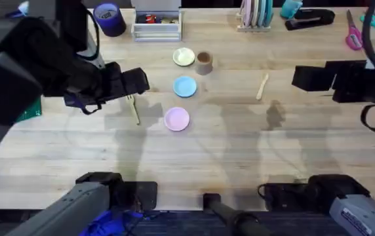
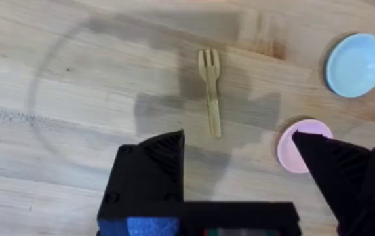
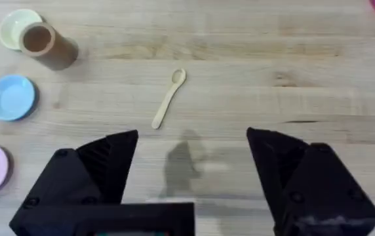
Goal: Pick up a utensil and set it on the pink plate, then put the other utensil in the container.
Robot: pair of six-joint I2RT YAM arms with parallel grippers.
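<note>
Fork [image 2: 210,92] flat on table, spoon [image 3: 168,98] apart

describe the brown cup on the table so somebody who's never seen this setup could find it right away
Start at the column of three small plates mid-table: the pink plate nearest the arms, a blue plate, then a yellow plate. The container stands right beside the yellow one, toward the right arm's side. It's upright, tan-brown, cylindrical and narrower than the plates.

Pale matt wooden fork [image 2: 210,92] and spoon [image 3: 168,98] lie on a smooth, grained wooden table [image 1: 240,144].
</note>
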